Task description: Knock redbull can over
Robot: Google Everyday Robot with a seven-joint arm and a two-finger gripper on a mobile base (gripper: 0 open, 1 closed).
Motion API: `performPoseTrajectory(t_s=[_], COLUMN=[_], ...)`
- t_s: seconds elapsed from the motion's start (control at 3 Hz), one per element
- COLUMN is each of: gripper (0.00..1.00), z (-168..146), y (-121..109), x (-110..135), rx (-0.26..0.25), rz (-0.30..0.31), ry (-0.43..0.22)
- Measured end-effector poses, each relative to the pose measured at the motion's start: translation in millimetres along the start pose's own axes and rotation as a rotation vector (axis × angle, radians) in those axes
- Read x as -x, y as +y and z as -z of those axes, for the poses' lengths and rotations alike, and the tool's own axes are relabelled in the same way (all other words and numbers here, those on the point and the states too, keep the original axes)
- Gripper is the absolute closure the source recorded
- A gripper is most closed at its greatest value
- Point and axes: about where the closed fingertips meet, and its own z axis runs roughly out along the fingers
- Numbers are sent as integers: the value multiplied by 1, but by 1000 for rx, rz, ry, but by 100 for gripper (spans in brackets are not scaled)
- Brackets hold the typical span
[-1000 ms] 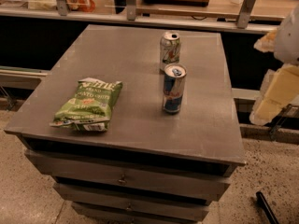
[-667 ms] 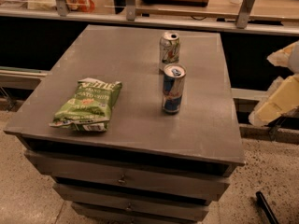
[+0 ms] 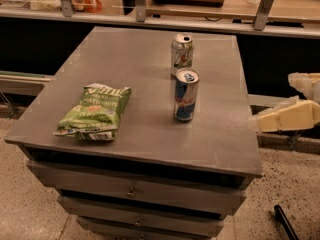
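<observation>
gripper [image 3: 286, 117] lower beside table [image 3: 220, 136], redbull can [image 3: 186, 97] upright

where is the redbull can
Camera view: redbull can upright on the table, right of centre, just in front of the green-marked can; gripper beyond the table's right edge.

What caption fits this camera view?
Redbull can stands upright on the grey table; gripper hovers off the table's right side.
</observation>
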Motion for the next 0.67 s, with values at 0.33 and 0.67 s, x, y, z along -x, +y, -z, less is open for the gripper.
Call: performPoseTrajectory(t_s=[0.33,0.67], gripper=[0,0], z=[4,3], y=[5,6], x=[17,18], rx=[7,9], rz=[-25,-26], ry=[-73,-71])
